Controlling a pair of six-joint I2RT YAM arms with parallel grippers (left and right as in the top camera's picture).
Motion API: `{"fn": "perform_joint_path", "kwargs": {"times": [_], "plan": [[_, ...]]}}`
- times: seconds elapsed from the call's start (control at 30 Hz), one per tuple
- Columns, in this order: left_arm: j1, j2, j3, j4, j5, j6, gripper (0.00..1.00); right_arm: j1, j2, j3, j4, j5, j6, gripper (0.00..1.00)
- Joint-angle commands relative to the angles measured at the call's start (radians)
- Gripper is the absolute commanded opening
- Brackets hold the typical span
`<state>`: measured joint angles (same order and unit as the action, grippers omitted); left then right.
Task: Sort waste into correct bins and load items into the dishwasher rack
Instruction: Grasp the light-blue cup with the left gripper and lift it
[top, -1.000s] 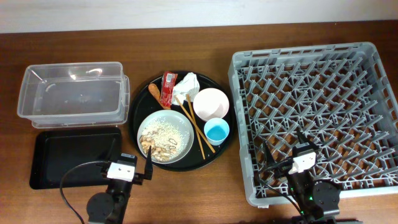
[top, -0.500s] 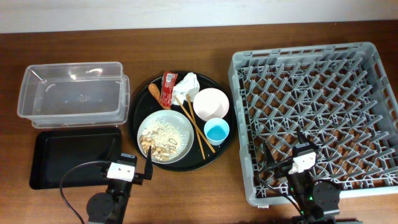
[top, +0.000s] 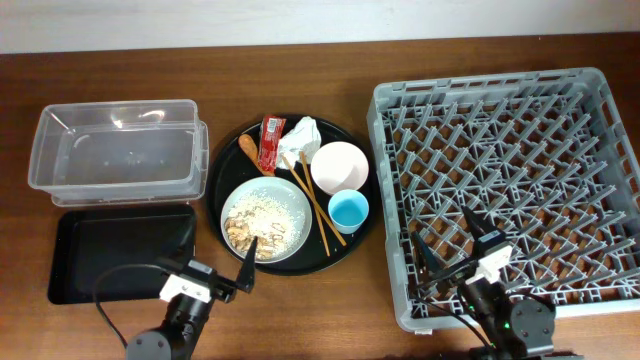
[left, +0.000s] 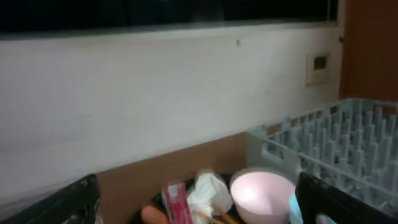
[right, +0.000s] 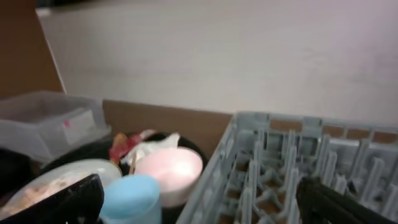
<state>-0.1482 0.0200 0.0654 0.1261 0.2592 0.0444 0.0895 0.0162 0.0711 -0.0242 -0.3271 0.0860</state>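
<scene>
- Clear plastic tub (top: 115, 150): at 10 o'clock on the table (top: 300, 70), upright.
- Shallow black tray (top: 110, 255): at 8 o'clock, just beside the tub's near wall. Whether they touch cannot be told.
- Left gripper (top: 212, 270): raised at 7 o'clock, by the black tray's right end. Jaws spread wide, nothing between them. One fingertip is near the plate's near rim.
- Round black tray (top: 228, 165): left of centre, carrying all the tableware and waste.
- Plate (top: 290, 240): at 7 o'clock on the round tray. It holds rice (top: 270, 208) and brown food scraps (top: 243, 235).
- Sauce packet (top: 270, 143): at 11 o'clock on the round tray, lying flat.
- Napkin (top: 302, 135): at 12 o'clock, crumpled, just beside the packet.
- Chopsticks (top: 318, 205): lying from 12 towards 5 o'clock, between the plate and the cup.
- White bowl (top: 340, 165): at 2 o'clock, upright.
- Light-blue cup (top: 349, 210): at 4 o'clock, upright, just beside the bowl.
- Dishwasher rack (top: 480, 88): fills the table's right half.
- Right gripper (top: 447, 240): over the rack's 7 o'clock corner. Jaws released wide, holding nothing.
</scene>
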Motion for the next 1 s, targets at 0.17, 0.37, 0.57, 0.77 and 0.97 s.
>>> {"fn": "perform_joint_path", "kwargs": {"times": [0.17,0.37,0.57,0.77,0.97], "plan": [[0.007,0.424,0.527,-0.431,-0.046,-0.033,0.99,-0.005,0.269,0.444,-0.425,0.018,0.054,0.98],[0.005,0.946,1.061,-0.866,0.091,-0.033,0.99,-0.005,0.711,0.906,-0.79,-0.002,0.054,0.98],[0.004,1.224,1.353,-1.04,0.286,-0.083,0.99,-0.005,0.986,1.183,-0.964,-0.118,0.053,0.98],[-0.164,1.409,1.353,-1.071,0.135,-0.087,0.99,-0.005,1.119,1.182,-1.017,-0.039,0.149,0.98],[-0.393,1.66,1.353,-1.041,-0.074,-0.145,0.67,-0.005,1.199,1.182,-1.117,0.183,0.293,0.98]]}}
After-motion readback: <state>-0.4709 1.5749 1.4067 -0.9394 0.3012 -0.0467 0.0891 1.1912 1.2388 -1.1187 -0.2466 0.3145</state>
